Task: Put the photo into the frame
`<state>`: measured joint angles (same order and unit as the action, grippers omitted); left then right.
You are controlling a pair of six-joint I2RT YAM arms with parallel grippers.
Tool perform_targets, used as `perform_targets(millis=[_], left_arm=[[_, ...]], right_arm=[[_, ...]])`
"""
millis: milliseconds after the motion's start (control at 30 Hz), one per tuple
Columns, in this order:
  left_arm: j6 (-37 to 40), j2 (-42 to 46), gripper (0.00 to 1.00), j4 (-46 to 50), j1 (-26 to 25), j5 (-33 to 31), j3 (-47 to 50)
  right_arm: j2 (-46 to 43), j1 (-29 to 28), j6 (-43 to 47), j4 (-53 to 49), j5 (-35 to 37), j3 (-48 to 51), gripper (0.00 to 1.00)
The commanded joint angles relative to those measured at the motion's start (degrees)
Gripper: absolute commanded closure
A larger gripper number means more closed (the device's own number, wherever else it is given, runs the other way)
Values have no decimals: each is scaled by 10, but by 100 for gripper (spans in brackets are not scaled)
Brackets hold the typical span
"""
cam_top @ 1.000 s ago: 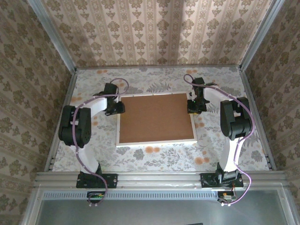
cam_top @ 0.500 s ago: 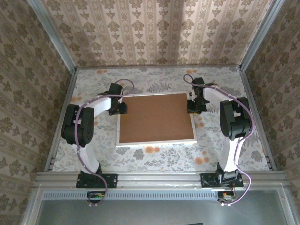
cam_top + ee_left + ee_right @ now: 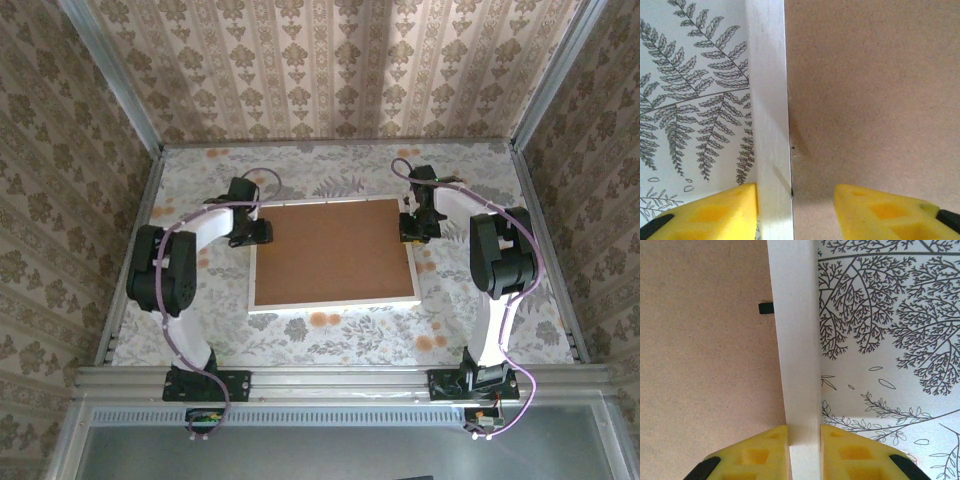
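Your floral bench (image 3: 330, 340) spreads out on every side of the white frame (image 3: 335, 303), which lies flat. Brown backing board (image 3: 335, 250) sits inside the frame's rails. Your left pincer (image 3: 796, 202) is near the middle of the frame's left rail, released: one yellow finger (image 3: 725, 210) outside the rail, the other over the board, off the rail. Your right pincer (image 3: 804, 442) is clenched on the frame's right rail, near the middle. Small black tab (image 3: 766, 307) on the board, just beside that rail.
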<state>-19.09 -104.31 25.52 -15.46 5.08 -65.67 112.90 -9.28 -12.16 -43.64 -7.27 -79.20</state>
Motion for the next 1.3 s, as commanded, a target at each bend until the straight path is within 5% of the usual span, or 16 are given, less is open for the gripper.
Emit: perform_targets(millis=[0,167,533,1267], left_arm=[[-31,32,44,12,21,69,9],[-47,56,44,-4,59,89,43],[-44,9,61,-24,74,121,28],[-41,-31,64,-36,82,130,9]], right_arm=[[27,-11,-2,-7,-1,-1,78],[25,-11,-1,-8,0,-1,78],[24,-11,1,-10,1,-2,78],[25,-11,3,-14,-1,-5,78]])
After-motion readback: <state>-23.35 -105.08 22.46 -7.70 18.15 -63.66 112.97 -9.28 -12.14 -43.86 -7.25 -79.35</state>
